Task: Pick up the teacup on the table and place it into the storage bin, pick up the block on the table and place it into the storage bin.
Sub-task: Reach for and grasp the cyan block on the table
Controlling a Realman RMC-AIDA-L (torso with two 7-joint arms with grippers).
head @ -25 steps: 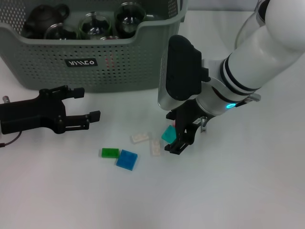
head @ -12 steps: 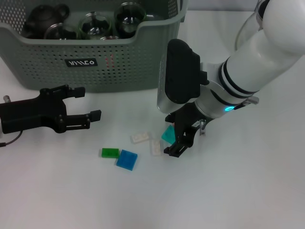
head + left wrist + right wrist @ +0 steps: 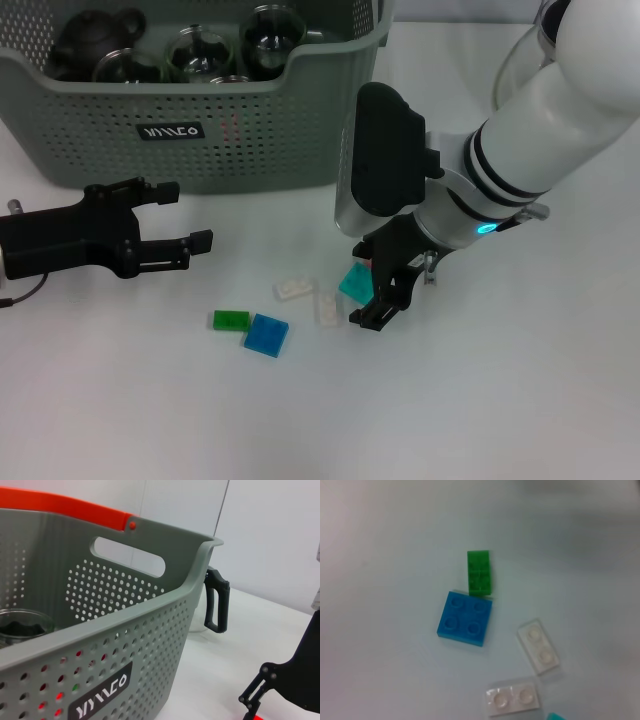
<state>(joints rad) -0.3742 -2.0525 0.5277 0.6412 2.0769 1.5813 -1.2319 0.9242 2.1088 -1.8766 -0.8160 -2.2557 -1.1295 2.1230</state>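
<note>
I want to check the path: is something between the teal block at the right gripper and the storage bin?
Nothing visible on the table does. The teal block sits at the right gripper, and only the storage bin's own front wall must be cleared.

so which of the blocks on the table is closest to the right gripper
The teal block, tilted right at the right gripper. The two clear blocks, the blue block and the green block lie farther toward the robot's left.

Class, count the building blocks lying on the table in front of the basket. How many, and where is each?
6: green block beside blue block; two clear blocks to their right; teal block and a partly hidden red block at the right gripper. The arm may hide more.
</note>
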